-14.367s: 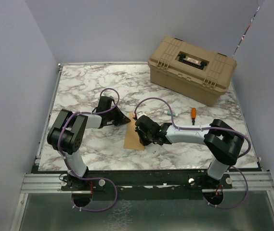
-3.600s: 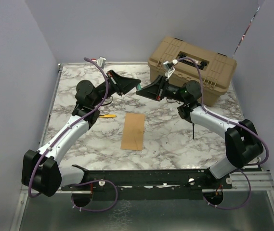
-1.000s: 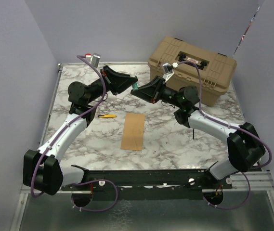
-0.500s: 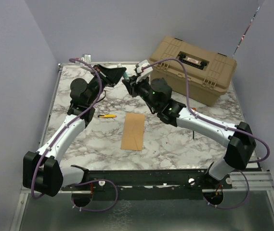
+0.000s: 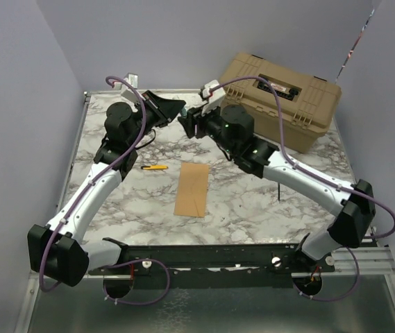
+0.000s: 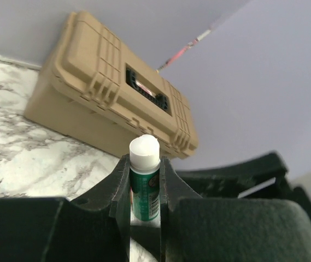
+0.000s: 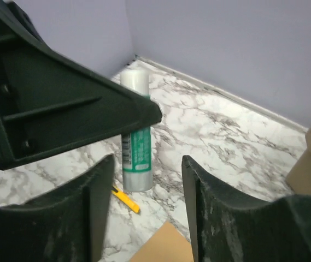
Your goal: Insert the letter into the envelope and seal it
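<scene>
Found the left gripper (image 6: 144, 164) clamped on a green-and-white glue stick (image 6: 145, 188), raised well above the marble table (image 5: 253, 208) at 12 o'clock from the envelope (image 5: 192, 189). Found the right gripper (image 7: 147, 161) with its fingers apart, the stick framed between them and touching neither as far as visible. Saw the kraft envelope lying flat and loose mid-table, with a yellow tool (image 5: 154, 167) at its 10 o'clock and a tan toolbox (image 5: 277, 99) at its 1 o'clock. Could not pick out the letter apart from the envelope; possibly inside already. Judged 3 risks: an off-centre squeeze by the right fingers levering the stick out of the left grip; the 2 grippers knocking together in that tight space; the unpinned envelope skidding under any glue stroke.
</scene>
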`<move>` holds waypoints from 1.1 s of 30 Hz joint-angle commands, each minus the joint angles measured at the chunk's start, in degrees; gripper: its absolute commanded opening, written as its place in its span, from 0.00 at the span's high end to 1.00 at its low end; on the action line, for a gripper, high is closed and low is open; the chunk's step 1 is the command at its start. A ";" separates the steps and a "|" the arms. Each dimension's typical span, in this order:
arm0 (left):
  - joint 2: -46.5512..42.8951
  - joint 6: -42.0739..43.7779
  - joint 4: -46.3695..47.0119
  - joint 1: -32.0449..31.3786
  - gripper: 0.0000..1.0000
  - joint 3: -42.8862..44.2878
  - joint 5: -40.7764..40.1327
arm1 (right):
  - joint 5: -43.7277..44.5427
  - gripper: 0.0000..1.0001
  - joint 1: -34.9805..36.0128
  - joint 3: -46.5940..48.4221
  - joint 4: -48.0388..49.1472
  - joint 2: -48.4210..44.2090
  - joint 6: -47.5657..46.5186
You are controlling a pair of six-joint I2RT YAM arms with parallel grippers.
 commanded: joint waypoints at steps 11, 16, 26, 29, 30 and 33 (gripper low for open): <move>-2.11 6.77 9.07 -0.27 1.00 3.13 24.89 | -38.22 0.24 -10.73 -10.01 2.94 -17.14 28.17; -2.14 3.31 14.79 -0.82 1.00 4.32 30.50 | -39.49 0.26 -12.18 -12.33 5.44 -18.56 31.14; -2.00 0.71 17.75 -2.26 1.00 5.19 31.05 | -49.64 0.68 -12.60 -14.11 16.66 -15.68 35.24; -2.14 0.34 18.42 -2.36 1.00 4.64 30.94 | -50.22 0.70 -12.70 -14.13 18.68 -15.00 36.21; -2.18 0.22 18.65 -2.41 1.00 4.40 30.90 | -50.42 0.71 -12.82 -14.13 19.11 -14.74 36.54; -2.46 -0.05 19.09 -2.47 1.00 3.97 30.55 | -50.07 0.83 -12.92 -13.99 19.43 -14.18 37.20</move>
